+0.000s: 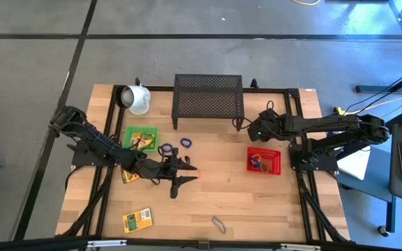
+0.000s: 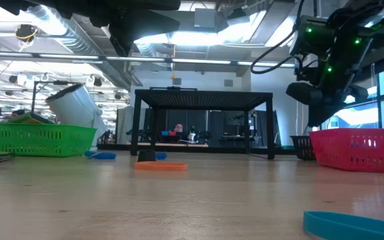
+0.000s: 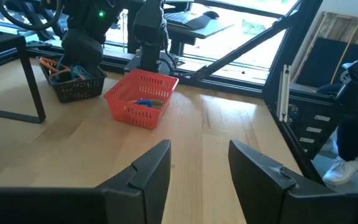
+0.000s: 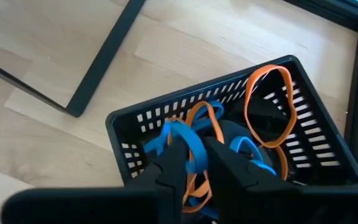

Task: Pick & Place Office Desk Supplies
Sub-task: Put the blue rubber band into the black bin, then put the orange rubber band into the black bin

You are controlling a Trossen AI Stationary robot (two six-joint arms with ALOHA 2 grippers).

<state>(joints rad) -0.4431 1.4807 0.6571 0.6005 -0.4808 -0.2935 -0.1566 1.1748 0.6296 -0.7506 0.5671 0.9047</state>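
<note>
The right gripper (image 4: 194, 163) is positioned over a small black basket (image 4: 328, 149) of rubber bands (image 4: 267, 99). A blue band (image 4: 182, 140) is seen between its narrowly parted fingers; whether it is gripped cannot be told. The bands are judged light, limp and stretchy; a single strand is best pinched. The left gripper (image 3: 197, 171) is held open above mid-table.

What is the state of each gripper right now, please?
Left gripper: open, holding nothing, above the table.
Right gripper: over the black basket, fingers nearly together with a blue rubber band between them; grip cannot be told.
</note>
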